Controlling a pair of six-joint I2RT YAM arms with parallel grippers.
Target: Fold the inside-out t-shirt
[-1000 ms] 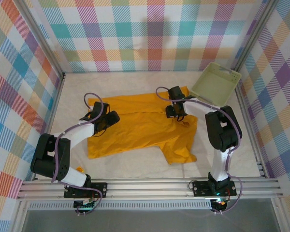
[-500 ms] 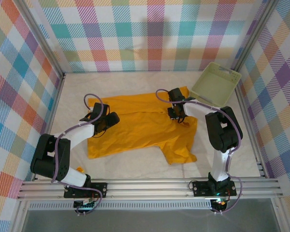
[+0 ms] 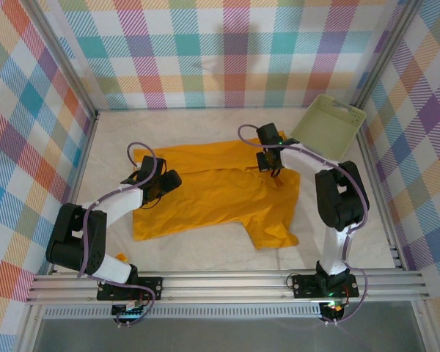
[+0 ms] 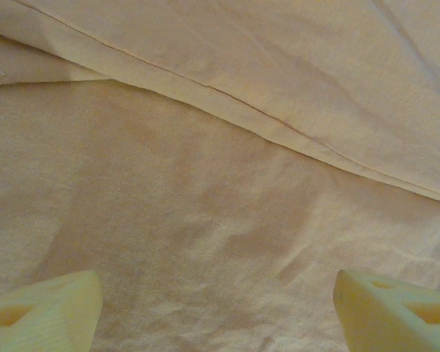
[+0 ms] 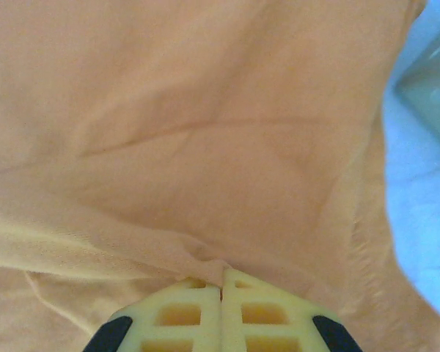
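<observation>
The mustard-orange inside-out t-shirt [image 3: 213, 198] lies spread across the middle of the table, one sleeve pointing toward the near edge. My left gripper [image 3: 152, 192] hovers over its left part. In the left wrist view this gripper [image 4: 218, 293] is open, its pale fingers [image 4: 51, 312] wide apart just above flat cloth [image 4: 220, 183] crossed by a seam. My right gripper [image 3: 273, 167] is at the shirt's far right part. In the right wrist view it [image 5: 221, 273] is shut, with a small fold of the t-shirt [image 5: 205, 110] pinched between the tips.
A pale green basket [image 3: 326, 126] leans at the back right corner, close to the right arm; its edge shows in the right wrist view [image 5: 433, 81]. Checkered walls enclose the table on three sides. Bare tabletop [image 3: 205, 253] lies near the arms' bases.
The right gripper has closed on a fold of the shirt and shifted slightly toward the back right, bunching the cloth there. The left arm has stayed in place.
</observation>
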